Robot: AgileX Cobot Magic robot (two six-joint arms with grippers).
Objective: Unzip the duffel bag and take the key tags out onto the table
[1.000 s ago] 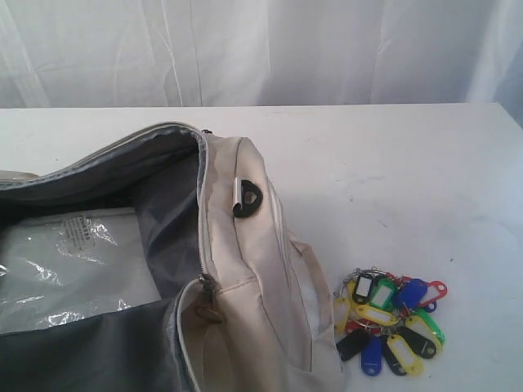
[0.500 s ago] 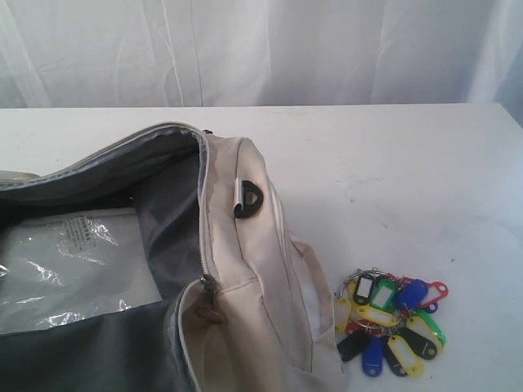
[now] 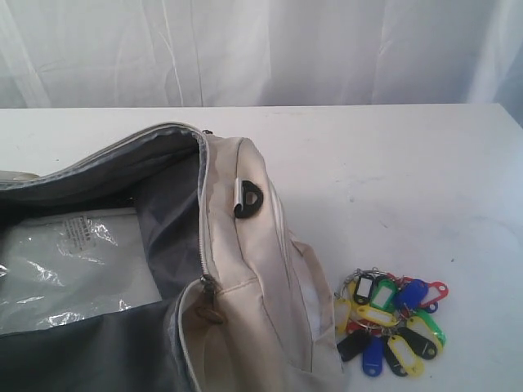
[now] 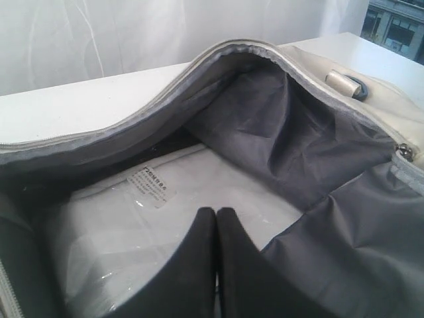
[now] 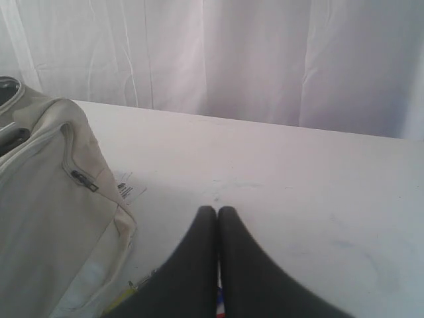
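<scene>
The cream duffel bag [image 3: 253, 278] lies on the white table [image 3: 392, 155] at the left, its zipper undone and the dark grey lining [image 3: 167, 220] showing. The bunch of coloured key tags [image 3: 392, 322] rests on the table just right of the bag. Neither gripper shows in the exterior view. My left gripper [image 4: 216, 211] is shut and empty above the open bag [image 4: 252, 86]. My right gripper [image 5: 217, 209] is shut and empty over the table [image 5: 298, 179], with the bag's end [image 5: 46, 199] beside it and bits of the key tags [image 5: 119, 297] peeking past its fingers.
A clear plastic packet with a white label [image 3: 65, 269] lies inside the bag, also seen in the left wrist view as the packet [image 4: 132, 238]. A black D-ring [image 3: 248, 198] sits on the bag's top. A white curtain [image 3: 261, 49] hangs behind the table.
</scene>
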